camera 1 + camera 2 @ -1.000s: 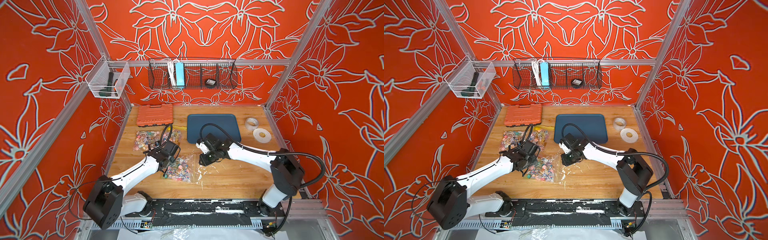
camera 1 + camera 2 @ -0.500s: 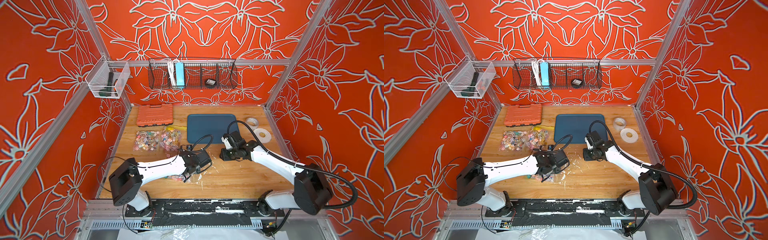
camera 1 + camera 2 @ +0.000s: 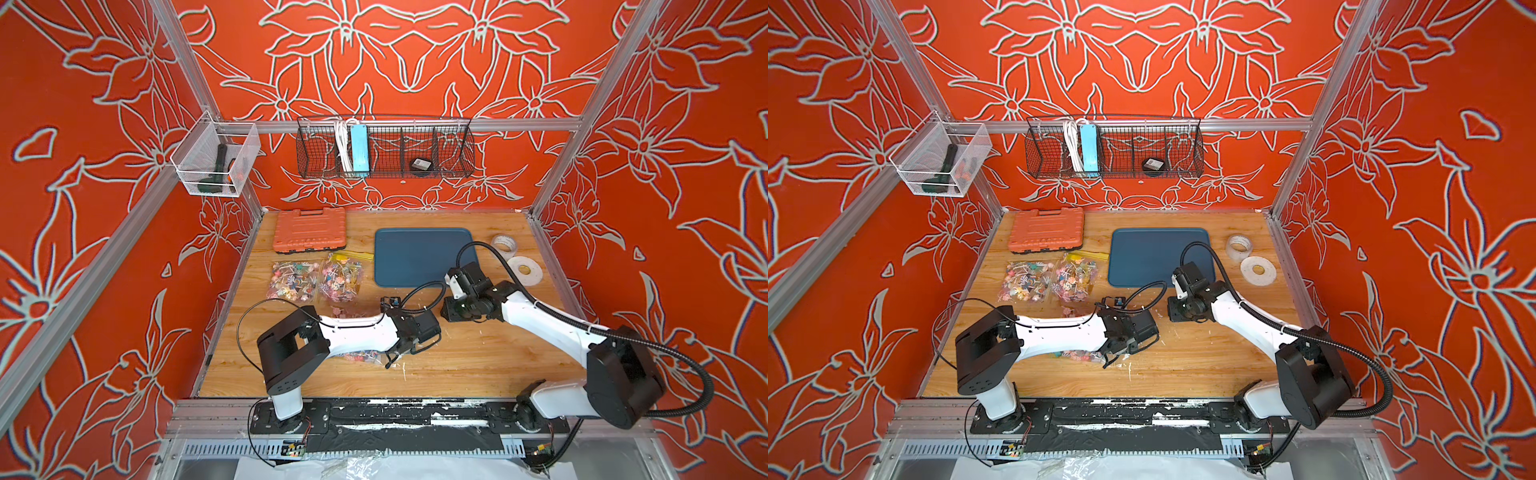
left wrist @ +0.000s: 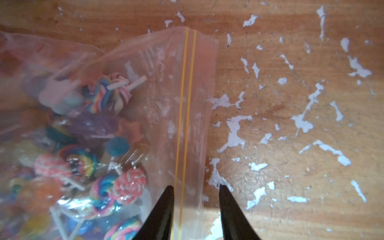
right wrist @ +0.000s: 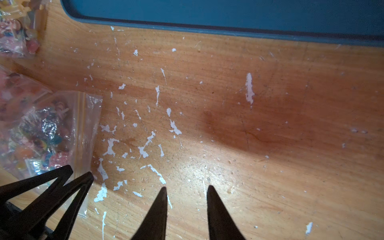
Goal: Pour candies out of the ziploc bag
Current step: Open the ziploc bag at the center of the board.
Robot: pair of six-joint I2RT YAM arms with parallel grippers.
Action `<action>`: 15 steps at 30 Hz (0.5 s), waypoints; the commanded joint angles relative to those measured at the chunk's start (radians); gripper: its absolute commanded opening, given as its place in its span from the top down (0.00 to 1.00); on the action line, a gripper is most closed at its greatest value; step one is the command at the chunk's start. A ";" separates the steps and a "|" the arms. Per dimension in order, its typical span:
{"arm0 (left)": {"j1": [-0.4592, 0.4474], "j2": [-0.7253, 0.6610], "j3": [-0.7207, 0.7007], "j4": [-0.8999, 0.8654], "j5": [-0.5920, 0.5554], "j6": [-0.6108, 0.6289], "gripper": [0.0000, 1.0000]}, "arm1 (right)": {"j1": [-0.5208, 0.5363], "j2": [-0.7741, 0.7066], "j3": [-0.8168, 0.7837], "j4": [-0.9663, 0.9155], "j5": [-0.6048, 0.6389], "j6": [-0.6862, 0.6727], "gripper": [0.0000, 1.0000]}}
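clear plastic ziploc bag [image 4: 162, 99] with two yellow zip lines lies flat on the worn wooden table [image 5: 259, 135], near-centre, mostly under the left arm in both top views. zip edge faces right, with the zip lines running near-to-far. bag body lies left of that edge. full length is hidden, so long axis cannot tell. sealed or not, cannot tell. candies [image 4: 128, 185], tiny swirled lollipops in pink, blue and purple on white sticks, are bunched inside, set back from the zip strip.

left gripper [image 4: 195, 187]: black fingers apart, one on each side of the zip strip towards its near end, not pinched, released. right gripper [image 5: 187, 187]: fingers apart, nothing between, over bare wood right of the bag, apart from it, just near of the near edge of the dark blue rectangular tray [image 3: 415, 249].

room: bare white-flecked wood runs right from the zip edge. on the left, far of the arm, two more clear candy bags [image 3: 293, 280] [image 3: 340, 276] lie side by side. orange plastic tool case [image 3: 309, 230] is far of them. clear tape roll [image 3: 504, 243] and flat white tape roll [image 3: 524, 270] sit far right, well apart from the bag.
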 commanded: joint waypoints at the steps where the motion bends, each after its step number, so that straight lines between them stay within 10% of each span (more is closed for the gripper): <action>1: -0.001 0.022 0.019 -0.057 -0.052 -0.028 0.62 | -0.007 0.012 -0.015 0.005 -0.008 0.002 0.67; 15: -0.001 0.073 0.032 -0.035 -0.031 -0.008 0.79 | -0.011 0.020 -0.012 0.007 -0.026 -0.002 0.67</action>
